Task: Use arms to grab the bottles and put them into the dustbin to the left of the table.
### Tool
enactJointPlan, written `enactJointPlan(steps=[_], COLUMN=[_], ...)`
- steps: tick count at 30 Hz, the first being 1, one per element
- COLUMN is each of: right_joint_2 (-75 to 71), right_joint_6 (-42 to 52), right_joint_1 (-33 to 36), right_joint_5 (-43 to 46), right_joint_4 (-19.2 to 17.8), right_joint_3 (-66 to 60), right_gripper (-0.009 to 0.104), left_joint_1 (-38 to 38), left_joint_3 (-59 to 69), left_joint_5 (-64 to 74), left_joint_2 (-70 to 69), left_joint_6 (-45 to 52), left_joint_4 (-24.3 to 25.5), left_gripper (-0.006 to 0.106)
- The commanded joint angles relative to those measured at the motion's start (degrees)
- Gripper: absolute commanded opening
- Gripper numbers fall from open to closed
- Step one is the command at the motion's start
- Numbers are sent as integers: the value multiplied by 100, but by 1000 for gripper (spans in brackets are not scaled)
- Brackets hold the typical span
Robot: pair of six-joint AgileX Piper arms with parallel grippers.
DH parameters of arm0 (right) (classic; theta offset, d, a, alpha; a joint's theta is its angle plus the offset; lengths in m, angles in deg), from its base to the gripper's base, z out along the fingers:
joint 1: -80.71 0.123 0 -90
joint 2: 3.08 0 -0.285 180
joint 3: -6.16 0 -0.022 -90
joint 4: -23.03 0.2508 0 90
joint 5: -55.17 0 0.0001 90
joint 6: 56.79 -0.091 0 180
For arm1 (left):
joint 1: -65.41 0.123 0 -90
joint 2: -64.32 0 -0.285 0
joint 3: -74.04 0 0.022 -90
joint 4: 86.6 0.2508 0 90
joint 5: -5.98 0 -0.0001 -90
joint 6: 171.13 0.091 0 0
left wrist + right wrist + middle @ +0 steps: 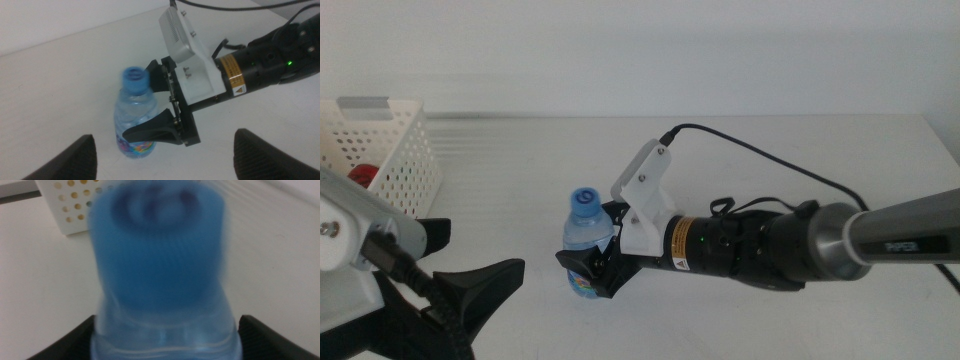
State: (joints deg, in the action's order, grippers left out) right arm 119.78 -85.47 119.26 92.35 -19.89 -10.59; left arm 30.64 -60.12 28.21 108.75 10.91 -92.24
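Note:
The small clear water bottle (583,240) with a blue cap stands upright on the white table (770,150), left of the middle. My right gripper (597,268) reaches in from the right, and its jaws press on both sides of the bottle's body. In the right wrist view the blue cap (157,255) fills the picture between the jaws. My left gripper (485,247) waits open and empty at the bottom left, with the bottle (134,122) ahead of it. The white perforated dustbin (405,150) stands at the far left, with something red (360,175) inside. The yellow-liquid bottle is out of view.
The right arm's black cable (760,150) arcs over the table behind the arm. The dustbin's holed wall (75,205) shows beyond the cap in the right wrist view. Bare tabletop lies between the bottle and the dustbin.

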Motion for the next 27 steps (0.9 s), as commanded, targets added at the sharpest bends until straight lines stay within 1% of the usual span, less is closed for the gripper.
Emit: enactJointPlan(steps=[1, 3, 5, 6, 8, 11, 16, 21, 22, 24, 26, 27], right_joint_2=[-573, -828, -1108, -1282, -1675, -2286, -3318, -4113, -4246, -4447, -4700, -4817], right_joint_6=[-426, -800, -1267, -1560, -1899, -2280, -2824, -3583, -3726, -3942, -4006, -3982], right_joint_1=[9, 4, 4, 0, -22, -100, -160, -160, -169, -174, -174, -174], right_joint_5=[40, -260, -527, -668, -784, -858, -1249, -1748, -1798, -2174, -2527, -2662], right_joint_4=[-270, -665, -1158, -1491, -1982, -2432, -2742, -3116, -3155, -3173, -3292, -3259], right_joint_3=[168, 168, 151, 106, -44, -334, -767, -842, -847, -846, -873, -917], right_gripper=[83, 83, 81, 80, 78, 76, 75, 74, 74, 74, 74, 74], left_joint_1=[-44, -44, -44, -44, -44, -44, -44, -44, -44, -44, -44, -44], left_joint_3=[-160, -160, -160, -160, -160, -160, -160, -160, -160, -160, -160, -160], left_joint_5=[-443, -443, -443, -443, -443, -443, -437, -439, -439, -445, -438, -438], left_joint_2=[-19, -19, -19, -19, -19, -19, -19, -12, -12, -12, -12, -12], left_joint_6=[-61, -61, -61, -61, -61, -61, -61, -61, -61, -61, -61, -61], left_joint_4=[-19, -19, -19, -19, -19, -19, -19, -19, -19, -19, -19, -19], left_gripper=[90, 90, 90, 90, 90, 90, 90, 90, 90, 90, 90, 90])
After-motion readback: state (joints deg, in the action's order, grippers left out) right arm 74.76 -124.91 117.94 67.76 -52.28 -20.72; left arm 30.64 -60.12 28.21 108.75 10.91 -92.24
